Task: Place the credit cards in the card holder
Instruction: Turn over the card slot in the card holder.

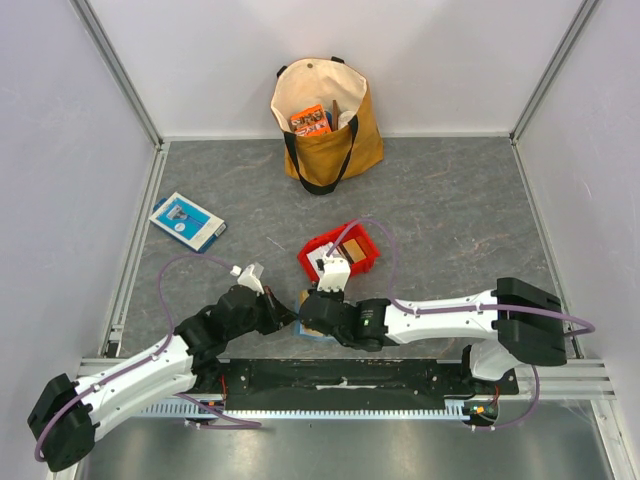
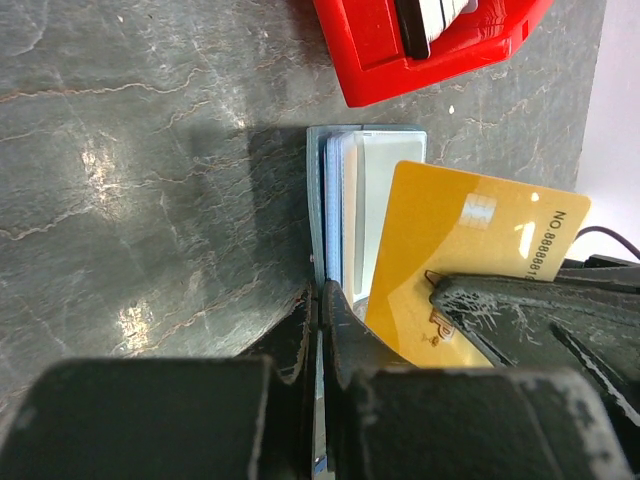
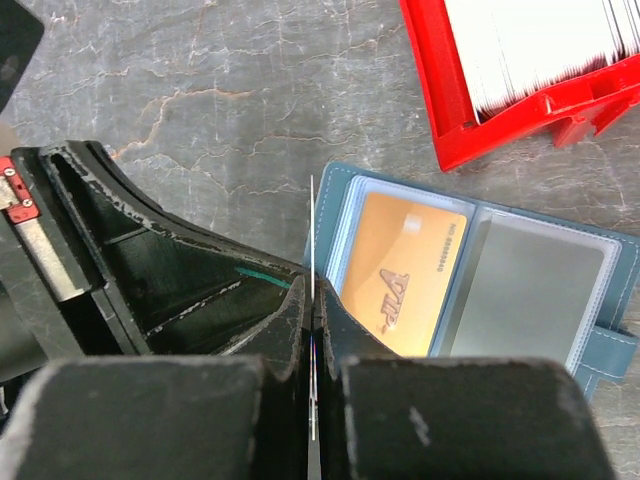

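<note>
The teal card holder lies open on the grey table, mostly hidden under both grippers in the top view. A gold VIP card sits in its clear left pocket. My left gripper is shut on the holder's left cover edge. My right gripper is shut on a thin card seen edge-on. That card shows gold in the left wrist view, standing just above the holder. Both grippers meet over the holder.
A red bin holding several white cards stands just behind the holder; it also shows in the left wrist view. A tan tote bag stands at the back. A blue-and-white flat box lies at the left.
</note>
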